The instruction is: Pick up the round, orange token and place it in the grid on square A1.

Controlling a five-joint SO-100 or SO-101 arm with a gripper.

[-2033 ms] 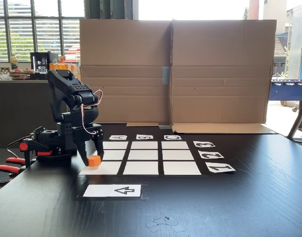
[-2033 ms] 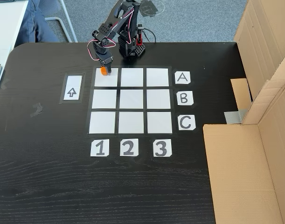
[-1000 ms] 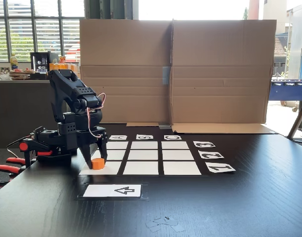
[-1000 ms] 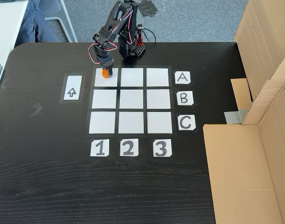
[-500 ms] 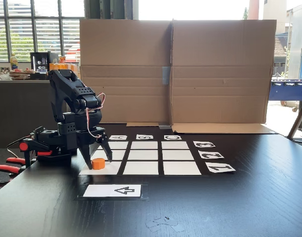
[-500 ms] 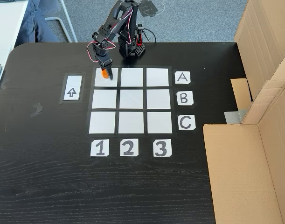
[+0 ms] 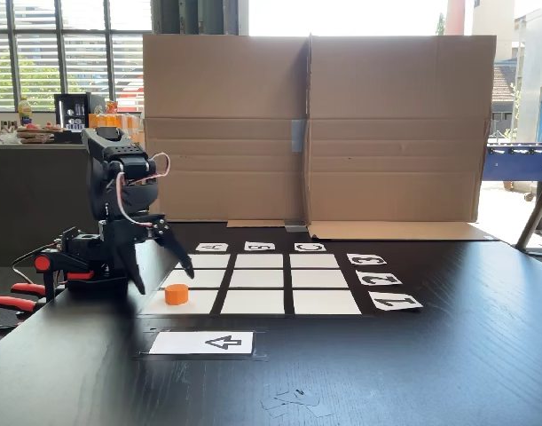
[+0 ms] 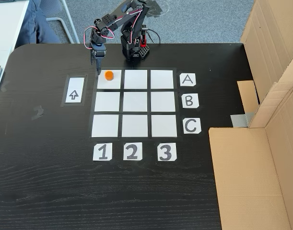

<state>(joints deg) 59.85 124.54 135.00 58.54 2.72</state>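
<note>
The orange token [image 8: 109,75] stands upright and free on square A1 [image 8: 113,84], the grid [image 8: 134,102] corner nearest the arm's base. In the low fixed view the token [image 7: 176,294] rests on that same near-left square A1 [image 7: 198,304] of the grid [image 7: 259,279]. My gripper [image 7: 162,280] hangs open just behind the token and to my right of it, raised off the table, its fingers spread wide with nothing between them. From above, the gripper [image 8: 97,70] sits beside the square's outer edge, apart from the token.
A white arrow card [image 8: 74,95] lies beside the grid past A1. Letter cards [image 8: 187,79] and number cards [image 8: 102,152] border it. A large cardboard box [image 7: 315,124] walls the far side. Red clamps [image 7: 13,303] hold the arm's base [image 8: 134,50]. A person's leg [image 8: 36,24] shows beyond the table.
The gripper opened and let go of the token on A1, then rose and swung back away from it toward the table's edge. The token stays put.
</note>
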